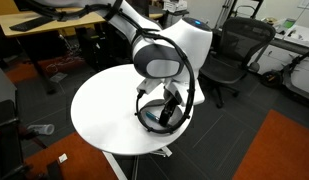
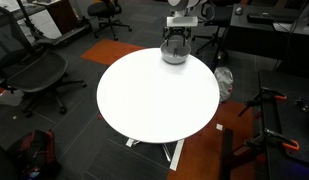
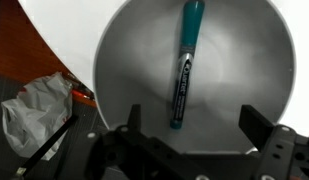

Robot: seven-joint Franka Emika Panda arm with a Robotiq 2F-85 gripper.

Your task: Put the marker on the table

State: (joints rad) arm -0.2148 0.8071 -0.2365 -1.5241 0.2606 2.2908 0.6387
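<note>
A teal and dark marker [image 3: 185, 62] lies inside a grey metal bowl [image 3: 254, 60], lengthwise, in the wrist view. The bowl stands near the edge of the round white table [image 1: 104, 110], which also shows in an exterior view [image 2: 154, 95]. My gripper [image 3: 192, 122] is open and empty, its two fingers spread on either side of the marker's near end, just above the bowl. In both exterior views the gripper [image 1: 167, 108] [image 2: 174, 45] hangs over the bowl [image 2: 173, 56]. The marker's teal end is visible in an exterior view.
A crumpled white bag [image 3: 34, 110] lies on the floor beside the table, also visible in an exterior view [image 2: 224, 80]. Black office chairs [image 1: 234, 50] [image 2: 34, 70] and desks stand around. Orange carpet [image 1: 279, 150] lies near the pedestal.
</note>
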